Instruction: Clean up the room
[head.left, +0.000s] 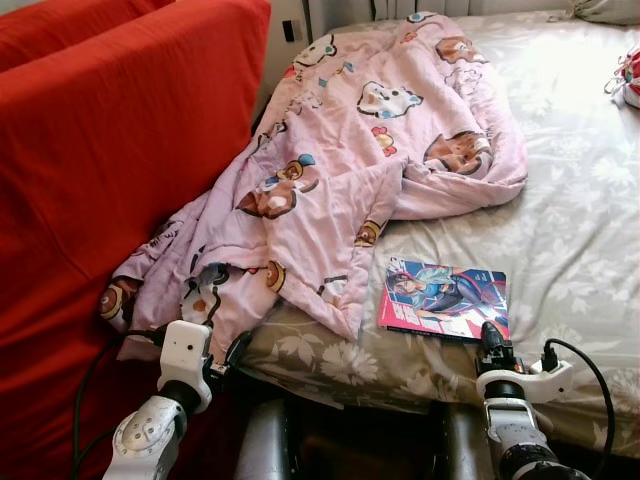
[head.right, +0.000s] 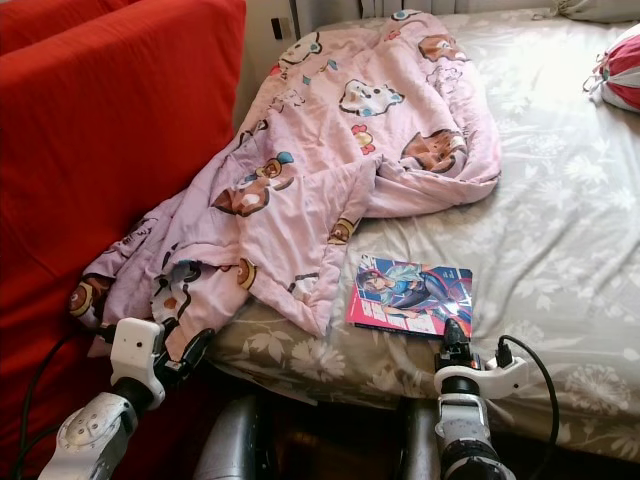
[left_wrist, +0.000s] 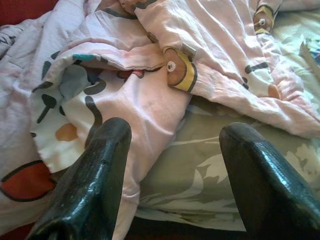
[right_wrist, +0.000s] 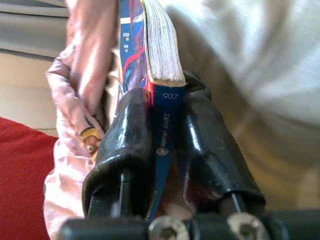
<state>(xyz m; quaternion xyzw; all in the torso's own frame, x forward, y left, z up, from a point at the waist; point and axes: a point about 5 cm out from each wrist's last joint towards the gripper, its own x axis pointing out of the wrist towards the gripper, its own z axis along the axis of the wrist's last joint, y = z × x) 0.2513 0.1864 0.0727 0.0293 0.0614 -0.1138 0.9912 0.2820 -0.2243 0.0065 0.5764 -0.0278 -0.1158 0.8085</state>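
In the lower middle of the head view, a comic book (head.left: 444, 300) lies flat on the bed (head.left: 580, 200), close to its near edge. The right hand (head.left: 491, 334) has its two black fingers (right_wrist: 131, 145) pinched on the book's near corner, one on each side of the cover and pages. A pink cartoon-print blanket (head.left: 350, 160) sprawls from the upper middle of the frame down to the lower left, its lower end hanging off the bed against the red sofa (head.left: 100, 150) that takes up the left side. The blanket's edge lies just beside the book's left side. The left hand (head.left: 225, 358) sits at the lower left with its fingers (left_wrist: 95, 175) spread wide and gripping nothing, pointing at the blanket's hanging end. A red and white bundle (head.right: 620, 65) rests at the upper right edge.
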